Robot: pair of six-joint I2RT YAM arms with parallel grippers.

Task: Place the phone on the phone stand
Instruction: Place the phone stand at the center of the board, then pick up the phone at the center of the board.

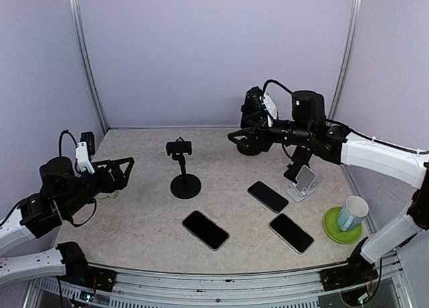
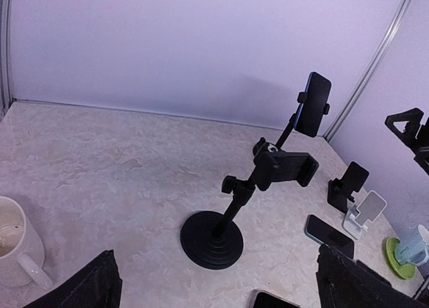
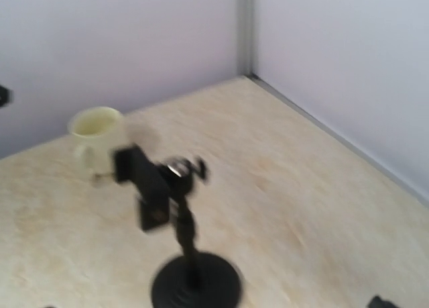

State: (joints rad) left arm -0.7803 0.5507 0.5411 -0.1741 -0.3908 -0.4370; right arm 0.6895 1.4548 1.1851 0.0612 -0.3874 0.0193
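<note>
A dark phone (image 2: pixel 314 103) sits upright in the clamp of a tall black phone stand at the back, and it also shows as the same phone (image 1: pixel 253 101) from above. My right gripper (image 2: pixel 404 139) hangs open, high and apart from it, with nothing between its fingers. The right wrist view is blurred. A second black stand (image 1: pixel 184 184) with an empty clamp (image 1: pixel 179 147) stands mid-table. Three phones lie flat: one (image 1: pixel 205 229) in front of it, another (image 1: pixel 267 196) and a third (image 1: pixel 291 232) to the right. My left gripper (image 1: pixel 126 174) is open and empty at the left.
A cream mug (image 2: pixel 17 244) stands close to my left gripper. A white folding stand (image 1: pixel 303 182) and a small black stand (image 1: pixel 293 168) are at the right. A pale cup (image 1: pixel 352 214) rests on a green coaster (image 1: pixel 335 233) at the front right. Walls close three sides.
</note>
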